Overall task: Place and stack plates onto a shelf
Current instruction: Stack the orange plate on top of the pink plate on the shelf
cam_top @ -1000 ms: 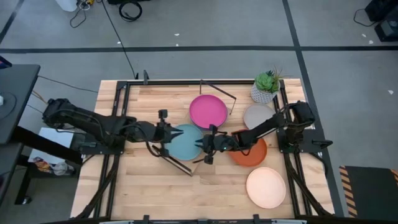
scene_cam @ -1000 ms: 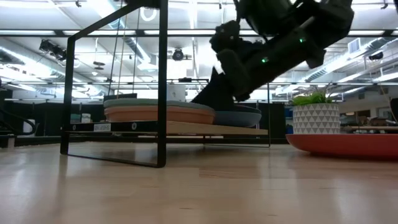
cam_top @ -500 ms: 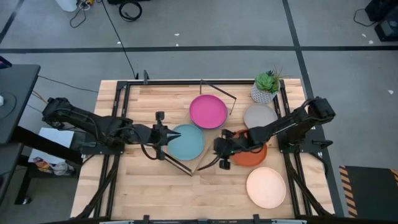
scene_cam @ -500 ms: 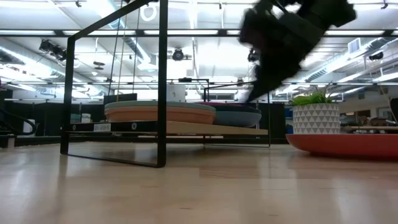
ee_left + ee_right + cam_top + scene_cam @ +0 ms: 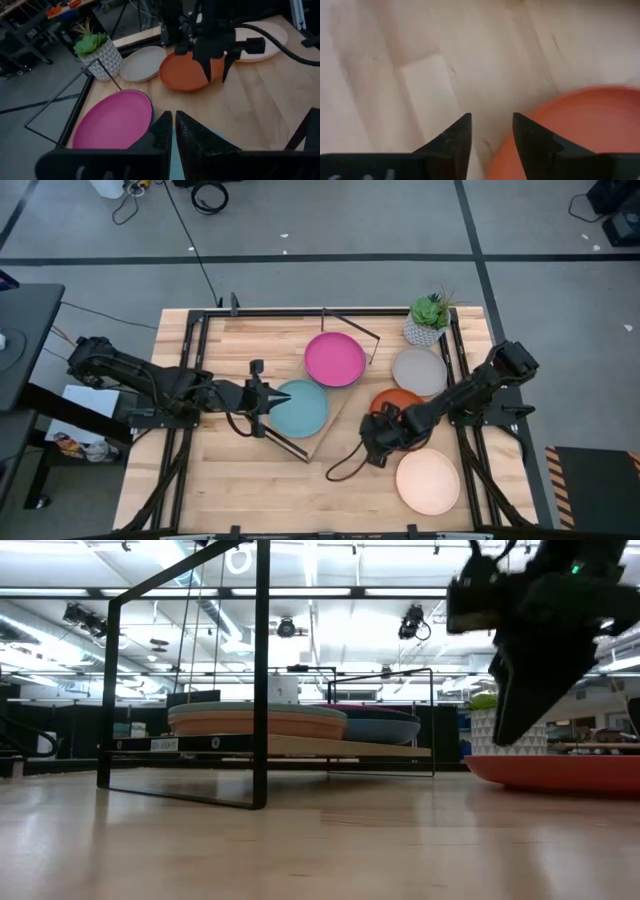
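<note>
1. Right of centre in the high view, your right gripper (image 5: 374, 442) hangs at the near-left rim of the round orange plastic plate (image 5: 405, 406), fingers parted with nothing between them; its own wrist view shows the gap over bare wood, the orange rim just beside one finger.
2. Your left gripper (image 5: 258, 393) waits at the left edge of the light teal round plate (image 5: 301, 408), fingers pressed together and empty.
3. That teal plate and the pink round plate (image 5: 335, 359) already lie on the light-wood shelf plank with black wire end frames (image 5: 334, 416), centre of frame.
4. Left on the slatted table: the orange plate, the grey round plate (image 5: 418, 370) above it, and the cream round plate (image 5: 428, 480) at lower right.
5. My read: you're on the pickup of the orange plate.
6. Next, bring one finger under the shallow rim and one over it, pinch, then lift level and carry it left to stack on the shelf.
</note>
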Motion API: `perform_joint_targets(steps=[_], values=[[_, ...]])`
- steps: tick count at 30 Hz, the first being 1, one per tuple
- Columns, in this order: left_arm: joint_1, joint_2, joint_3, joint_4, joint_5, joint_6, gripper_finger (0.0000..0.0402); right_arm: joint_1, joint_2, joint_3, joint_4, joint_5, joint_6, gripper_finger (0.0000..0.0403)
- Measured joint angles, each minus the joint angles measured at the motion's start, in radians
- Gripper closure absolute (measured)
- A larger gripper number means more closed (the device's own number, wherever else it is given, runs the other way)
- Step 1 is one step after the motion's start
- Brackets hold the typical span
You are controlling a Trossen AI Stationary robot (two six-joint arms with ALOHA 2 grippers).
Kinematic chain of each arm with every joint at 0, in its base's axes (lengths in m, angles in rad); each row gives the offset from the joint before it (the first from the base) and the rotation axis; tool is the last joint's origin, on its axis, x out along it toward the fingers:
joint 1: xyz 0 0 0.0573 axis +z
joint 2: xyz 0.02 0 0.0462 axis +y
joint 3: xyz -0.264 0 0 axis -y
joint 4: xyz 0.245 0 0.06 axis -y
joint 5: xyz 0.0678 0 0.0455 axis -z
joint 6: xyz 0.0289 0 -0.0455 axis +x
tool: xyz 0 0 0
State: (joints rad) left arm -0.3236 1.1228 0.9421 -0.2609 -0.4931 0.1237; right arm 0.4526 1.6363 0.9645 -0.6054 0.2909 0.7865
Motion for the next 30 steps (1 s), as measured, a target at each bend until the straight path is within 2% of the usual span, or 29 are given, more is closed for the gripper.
perform_joint_targets(steps=[6,13,17,24,30], values=[[0.001,0.0,0.0,-0.006,0.0,0.0,0.0372,0.036,0.0,-0.013,-0.09,0.043,0.119,0.0222],[0.001,0.0,0.0,-0.007,0.0,-0.001,0.0372,0.037,0.024,-0.07,-0.04,-0.024,0.162,0.0234],[0.001,0.0,0.0,-0.006,0.0,-0.001,0.0372,0.037,0.049,-0.07,-0.041,-0.031,0.158,0.0271],[-0.019,-0.004,0.0,-0.005,0.0,-0.002,0.0372,0.03,0.031,-0.057,-0.051,-0.072,0.148,0.0384],[-0.079,-0.04,0.0,0.022,0.003,0.001,0.0372,0.028,0.018,0.088,-0.223,-0.089,0.063,0.0389]])
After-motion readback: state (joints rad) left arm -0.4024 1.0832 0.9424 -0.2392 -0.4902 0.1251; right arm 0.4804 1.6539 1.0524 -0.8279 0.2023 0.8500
